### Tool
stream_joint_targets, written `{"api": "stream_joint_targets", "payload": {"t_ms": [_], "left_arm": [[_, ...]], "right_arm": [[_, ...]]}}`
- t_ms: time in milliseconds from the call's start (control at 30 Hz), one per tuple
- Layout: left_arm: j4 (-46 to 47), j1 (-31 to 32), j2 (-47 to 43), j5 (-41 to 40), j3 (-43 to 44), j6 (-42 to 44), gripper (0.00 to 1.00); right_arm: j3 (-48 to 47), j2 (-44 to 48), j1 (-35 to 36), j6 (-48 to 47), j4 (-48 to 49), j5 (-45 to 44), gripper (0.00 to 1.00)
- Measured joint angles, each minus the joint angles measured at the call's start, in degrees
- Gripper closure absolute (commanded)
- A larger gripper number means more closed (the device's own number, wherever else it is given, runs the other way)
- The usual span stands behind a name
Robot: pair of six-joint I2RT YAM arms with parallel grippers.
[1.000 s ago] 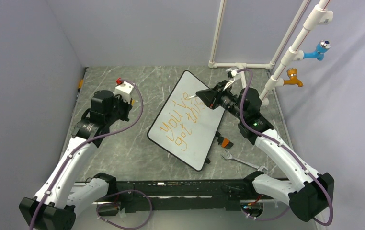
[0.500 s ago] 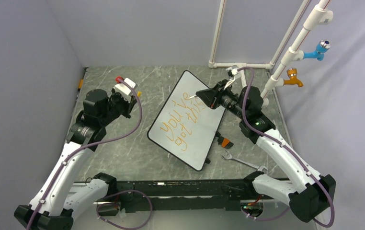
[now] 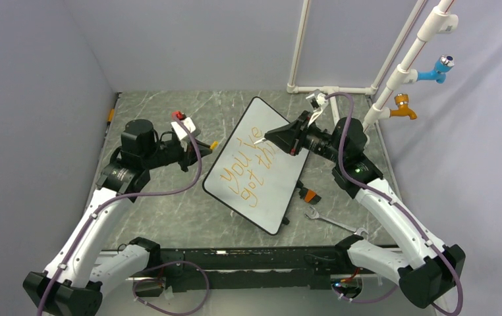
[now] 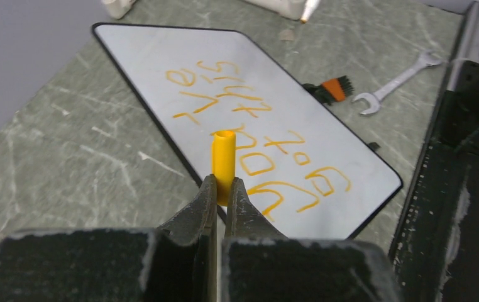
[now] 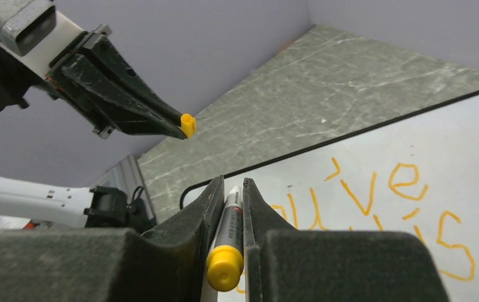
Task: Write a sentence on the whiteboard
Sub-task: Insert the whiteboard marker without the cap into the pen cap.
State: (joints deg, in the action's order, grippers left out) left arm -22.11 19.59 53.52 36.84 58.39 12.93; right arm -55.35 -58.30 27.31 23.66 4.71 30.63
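Left tool: fingers pressed together, pinching a short yellow-orange plastic marker cap by its lower end. The cap's open mouth points away from the wrist. It hangs over the grey-green marbled worktop, just beside the near-left edge of the board.

Right tool: fingers closed on a white-barrelled marker with a yellow end plug. The tip points toward the left tool and sits over the board's upper half. The tip does not touch.

Large white rectangular whiteboard with a thin black rim: flat on the worktop between the arms, set diagonally.

Orange handwritten sentence: "You've got this", two lines.

Right of the board: a small black brush with an orange band at its edge, and a silver open-ended wrench nearer the arm bases.
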Motion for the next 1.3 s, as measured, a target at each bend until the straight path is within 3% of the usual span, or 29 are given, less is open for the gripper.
{"api": "stream_joint_targets", "payload": {"t_ms": [367,900,1300], "left_arm": [[0.0,0.0,1.4,11.1,-0.1,1.2,1.00],[0.4,0.0,1.5,12.9,-1.2,1.3,1.00],[0.3,0.0,1.5,12.9,-1.6,1.4,1.00]], "right_arm": [[-4.0,-5.2,1.7,2.2,3.4,7.3,1.00],[-7.5,-11.9,9.9,2.2,5.7,8.7,1.00],[-8.9,-13.5,11.1,1.3,5.9,7.3,1.00]]}}
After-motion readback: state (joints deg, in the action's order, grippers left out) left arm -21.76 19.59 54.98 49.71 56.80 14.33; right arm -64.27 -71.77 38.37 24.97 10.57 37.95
